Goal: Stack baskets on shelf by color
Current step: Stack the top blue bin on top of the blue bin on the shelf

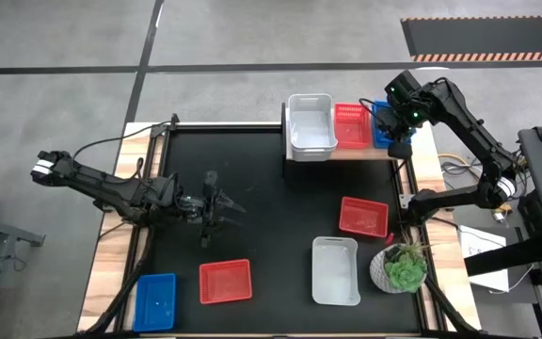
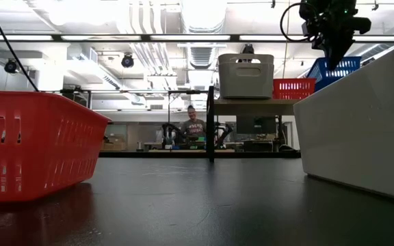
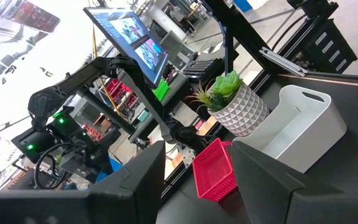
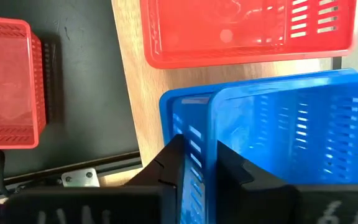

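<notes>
Black tabletop [image 1: 271, 202] w/ pale wooden side edges fills the overhead view, a dark six-joint arm on each side. At its far right edge stands the light-wood shelf on a black metal frame [image 1: 342, 154], carrying three stacks side by side: a deep white plastic basket [image 1: 310, 124] at the shelf's left end, a red slotted plastic basket [image 1: 351, 125] in the middle, and at the right end a blue slotted plastic basket [image 4: 278, 134] tilted inside another blue one. The right gripper [image 4: 197, 163] is over that end of the shelf, fingers either side of the tilted blue basket's wall, close in on it; whether they press it or sit just clear can't be told. Loose on the tabletop: a second white rectangular basket [image 1: 335, 271] near the front right, a red basket [image 1: 363, 217] just behind it, another red basket [image 1: 225, 282] front centre-left, a blue basket [image 1: 155, 301] at the front left corner. A round white patterned pot w/ a green plant [image 1: 399, 267] sits just right of the loose white basket. The left gripper [image 1: 222, 209] hangs over the table's centre-left, well apart from every basket, jaws spread wide, holding nothing. Far back in the room, a person [image 2: 194, 130] sits at a desk.
</notes>
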